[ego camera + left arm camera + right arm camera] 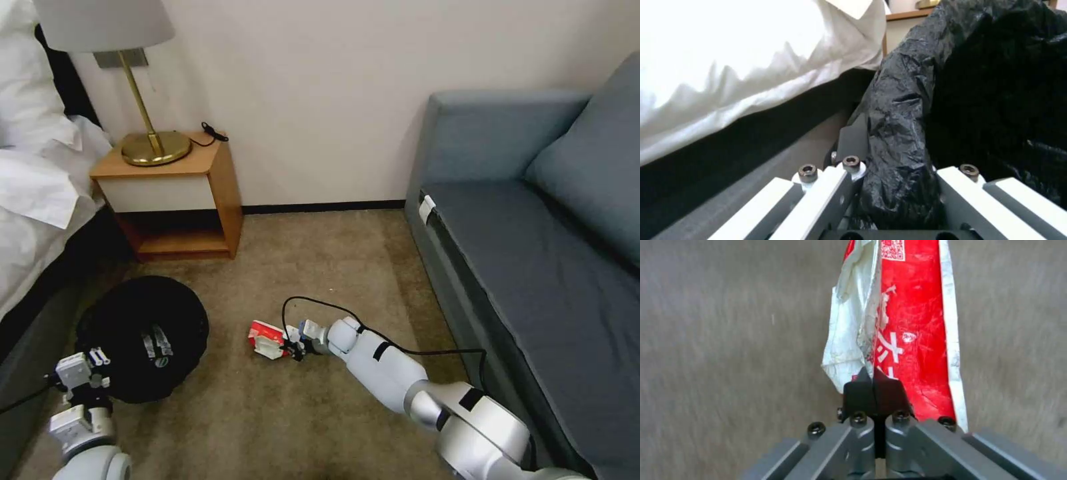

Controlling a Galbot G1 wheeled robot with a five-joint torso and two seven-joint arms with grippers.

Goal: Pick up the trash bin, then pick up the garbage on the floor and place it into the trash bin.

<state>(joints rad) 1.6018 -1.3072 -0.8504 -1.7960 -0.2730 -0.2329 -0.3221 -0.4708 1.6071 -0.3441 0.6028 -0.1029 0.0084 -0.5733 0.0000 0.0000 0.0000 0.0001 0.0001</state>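
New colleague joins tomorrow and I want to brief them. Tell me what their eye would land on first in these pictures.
First, the red-and-white snack packet just above the carpet mid-room, pinched at one end by the right gripper, whose fingertips are pressed together on it. Next, the trash bin with its black bag liner, near the bed on the robot's left, its rim clamped in the left gripper.

You can't see the trash bin's (143, 337) white body under its black liner, and the items inside it are too small to identify.
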